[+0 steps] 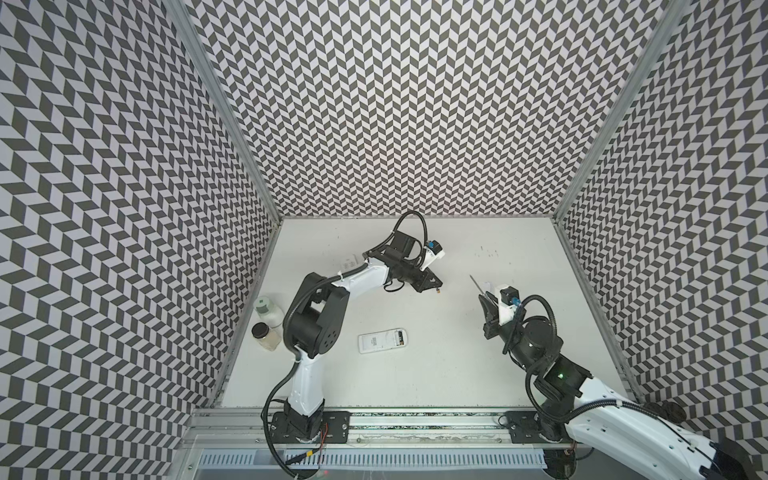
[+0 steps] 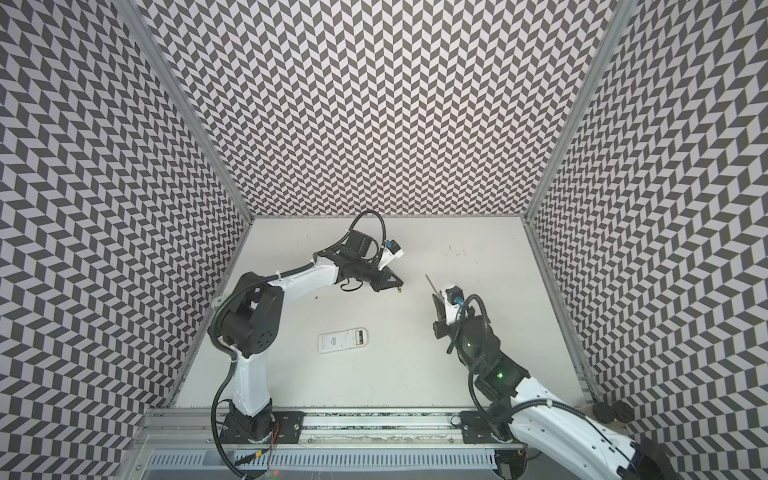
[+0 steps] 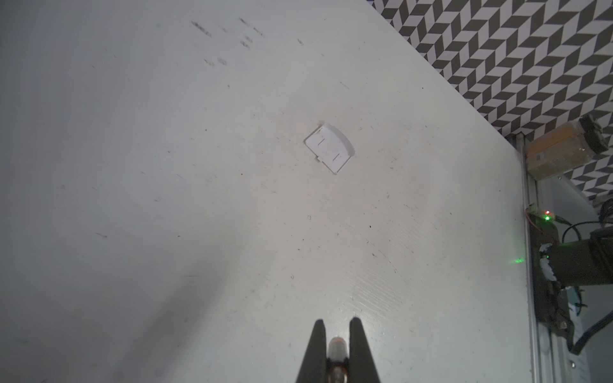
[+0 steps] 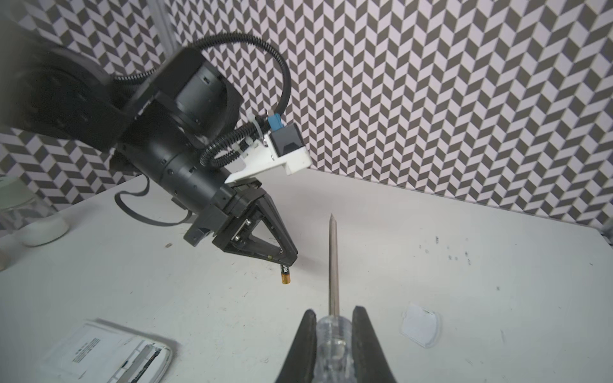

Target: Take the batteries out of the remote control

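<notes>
Now we see left gripper (image 4: 287, 262) pinching battery (image 4: 286, 276), long axis along jaws, gold end toward desk (image 4: 431, 265), mid-desk nearer far edge; right gripper (image 4: 334, 313) grips screwdriver (image 4: 332, 258) handle; we judge left arm sets down next.

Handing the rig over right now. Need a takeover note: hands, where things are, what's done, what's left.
Left hand: shut on one black-and-gold battery, held over the table, away from the remote.
Right hand: shut on the screwdriver by its clear handle.
Remote control: lying back up near the table's middle, compartment open. Its cover lies loose on the table near the right hand.
Done: cover off, one battery lifted out.
Left: set this battery down. The compartment seems to hold more, count unclear.
</notes>
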